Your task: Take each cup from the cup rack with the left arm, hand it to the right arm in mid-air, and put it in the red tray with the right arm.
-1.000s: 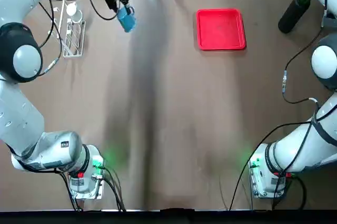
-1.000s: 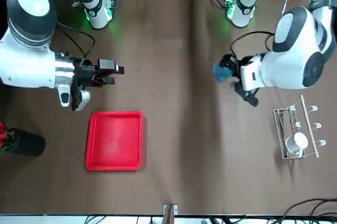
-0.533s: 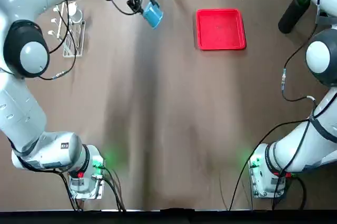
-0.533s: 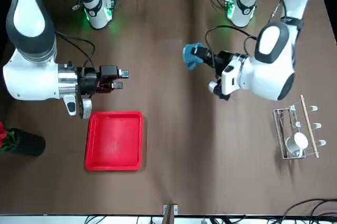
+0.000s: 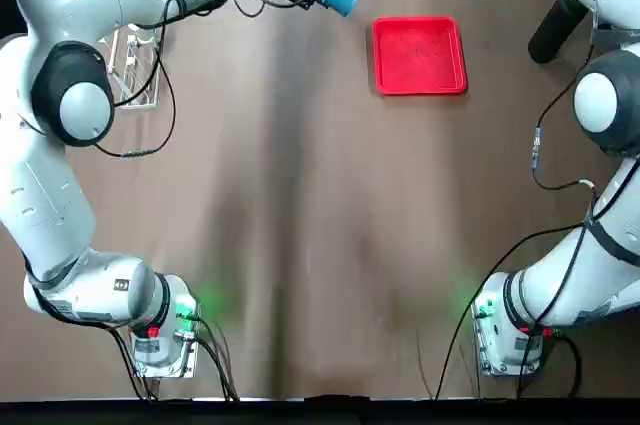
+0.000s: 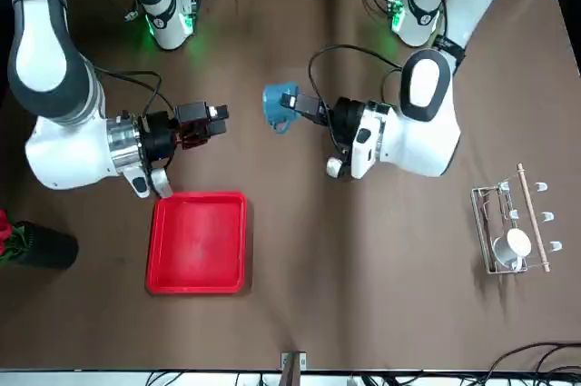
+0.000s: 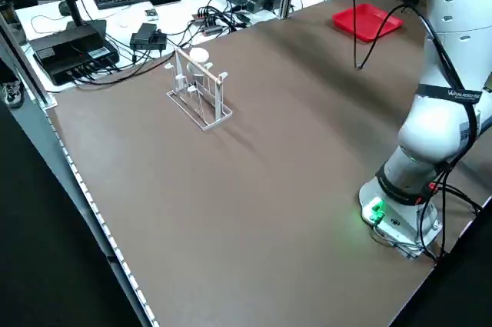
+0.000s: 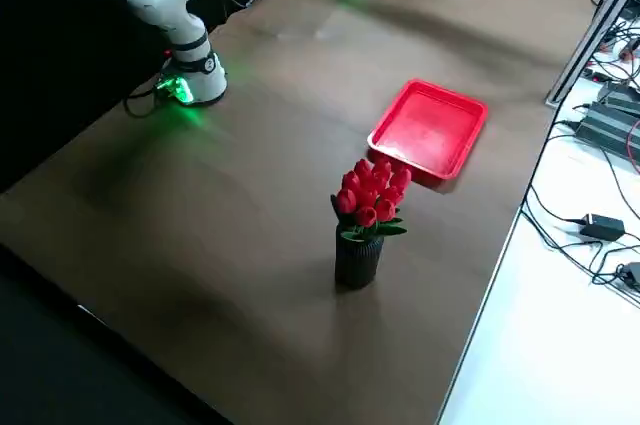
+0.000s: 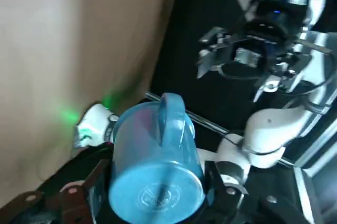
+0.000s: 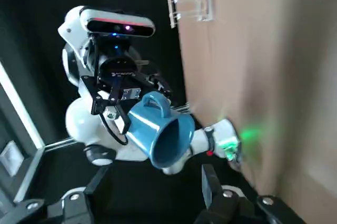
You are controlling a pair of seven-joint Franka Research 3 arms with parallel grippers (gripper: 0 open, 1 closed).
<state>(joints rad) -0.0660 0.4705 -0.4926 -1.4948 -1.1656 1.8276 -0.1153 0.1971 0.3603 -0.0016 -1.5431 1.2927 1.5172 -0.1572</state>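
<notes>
My left gripper (image 6: 292,110) is shut on the blue cup (image 6: 279,106), holding it in mid-air on its side above the table's far middle. In the left wrist view the blue cup (image 9: 156,167) sits between both fingers with its handle at the top. Level with the cup and a short gap away, my right gripper (image 6: 221,116) is open, and the cup's mouth (image 10: 167,138) faces it. The red tray (image 6: 198,241) lies bare below the right gripper. The white cup (image 6: 516,242) hangs on the cup rack (image 6: 510,227) at the far left.
A black vase of red flowers (image 8: 364,213) stands near the table's right far corner, beyond the red tray (image 5: 420,55). Cables and electronics (image 7: 146,31) crowd the bench behind the table's far edge, and a metal post (image 8: 590,20) rises there.
The left arm has carried the blue cup away from the rack, to the right, toward the right gripper. The right gripper has edged toward the cup and closed partway.
</notes>
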